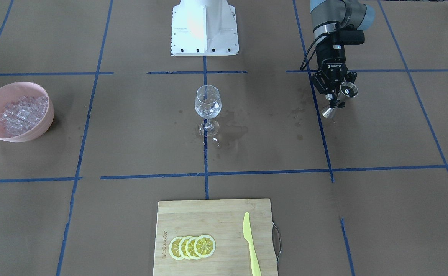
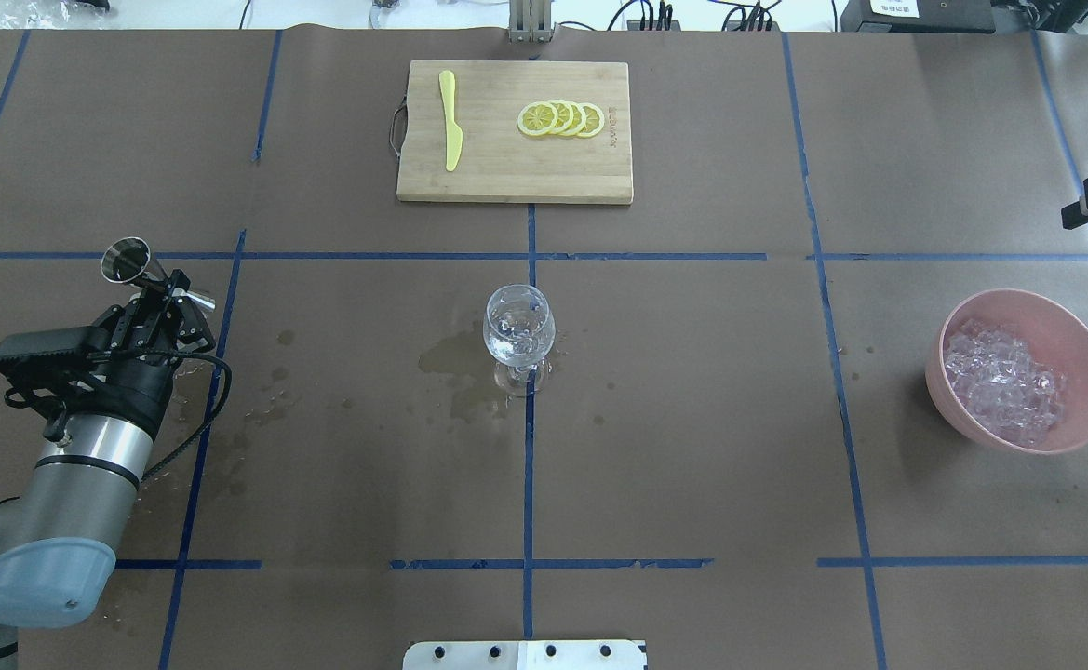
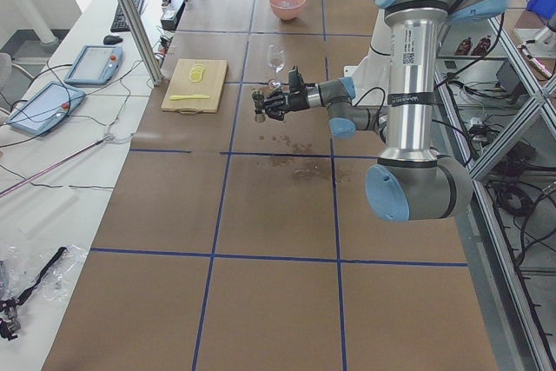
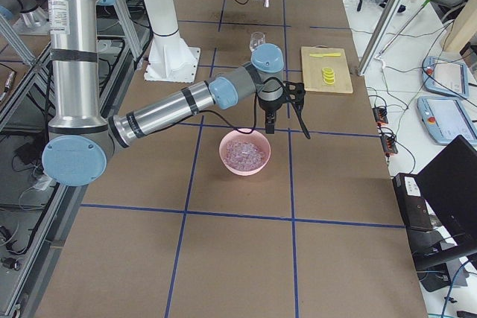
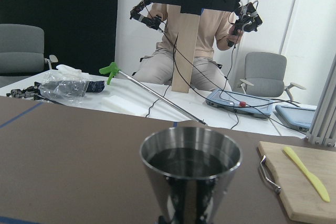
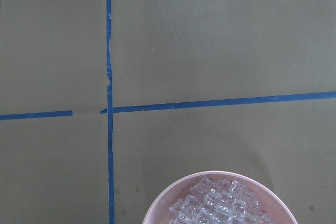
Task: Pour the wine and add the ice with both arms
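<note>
While the ice lies untouched in its bowl, the wine step looks close to done.
The left hand is clamped round the waist of a steel jigger, mouth up, well apart from the stemmed glass at the middle of the bench. A little clear liquid, probably the wine, seems to sit low in the glass; whether the jigger holds any I cannot tell. The ice is heaped in the pink bowl, with none visible in the glass. The right hand hangs over that bowl, wide open.
</note>
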Motion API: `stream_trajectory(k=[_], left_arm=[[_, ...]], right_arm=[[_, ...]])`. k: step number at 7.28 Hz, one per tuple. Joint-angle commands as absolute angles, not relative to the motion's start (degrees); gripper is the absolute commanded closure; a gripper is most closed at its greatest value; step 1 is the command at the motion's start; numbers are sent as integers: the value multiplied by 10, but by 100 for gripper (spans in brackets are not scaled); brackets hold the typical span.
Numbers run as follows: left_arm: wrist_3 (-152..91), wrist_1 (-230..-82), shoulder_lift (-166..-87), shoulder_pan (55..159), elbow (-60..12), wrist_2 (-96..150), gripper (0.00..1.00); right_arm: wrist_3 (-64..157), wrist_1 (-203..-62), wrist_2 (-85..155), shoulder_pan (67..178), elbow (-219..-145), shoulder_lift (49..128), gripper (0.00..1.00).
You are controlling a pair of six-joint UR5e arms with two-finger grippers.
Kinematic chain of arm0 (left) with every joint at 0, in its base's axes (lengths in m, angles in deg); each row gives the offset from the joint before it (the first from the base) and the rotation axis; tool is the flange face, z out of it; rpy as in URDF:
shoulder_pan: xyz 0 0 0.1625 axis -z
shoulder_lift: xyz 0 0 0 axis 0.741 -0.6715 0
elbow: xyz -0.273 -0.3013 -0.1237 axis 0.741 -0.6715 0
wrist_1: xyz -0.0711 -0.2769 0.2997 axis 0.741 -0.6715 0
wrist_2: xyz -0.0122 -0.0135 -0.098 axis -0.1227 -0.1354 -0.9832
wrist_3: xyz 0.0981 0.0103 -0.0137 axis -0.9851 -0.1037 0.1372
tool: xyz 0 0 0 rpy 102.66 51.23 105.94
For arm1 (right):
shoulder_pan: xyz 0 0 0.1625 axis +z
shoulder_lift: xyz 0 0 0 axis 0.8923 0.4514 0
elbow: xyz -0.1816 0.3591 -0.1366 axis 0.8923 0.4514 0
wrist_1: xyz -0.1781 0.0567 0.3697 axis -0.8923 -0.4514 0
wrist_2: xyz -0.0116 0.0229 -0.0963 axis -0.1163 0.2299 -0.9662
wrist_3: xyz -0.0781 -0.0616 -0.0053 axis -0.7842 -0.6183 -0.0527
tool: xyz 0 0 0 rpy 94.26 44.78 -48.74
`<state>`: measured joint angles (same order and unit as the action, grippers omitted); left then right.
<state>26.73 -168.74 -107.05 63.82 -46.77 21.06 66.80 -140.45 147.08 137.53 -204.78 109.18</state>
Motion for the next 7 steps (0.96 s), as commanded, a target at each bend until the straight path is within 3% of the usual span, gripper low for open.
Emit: stream_trajectory(k=[1,7], left_arm=[[169,-1693,-1149,657,-467,208,100],[60,-1683,-1230,646,-458,205,100]], right_arm=[[669,-1405,1471,1374,-2045,1087,0],[699,-1401,1397,1319,-2053,1099,0]])
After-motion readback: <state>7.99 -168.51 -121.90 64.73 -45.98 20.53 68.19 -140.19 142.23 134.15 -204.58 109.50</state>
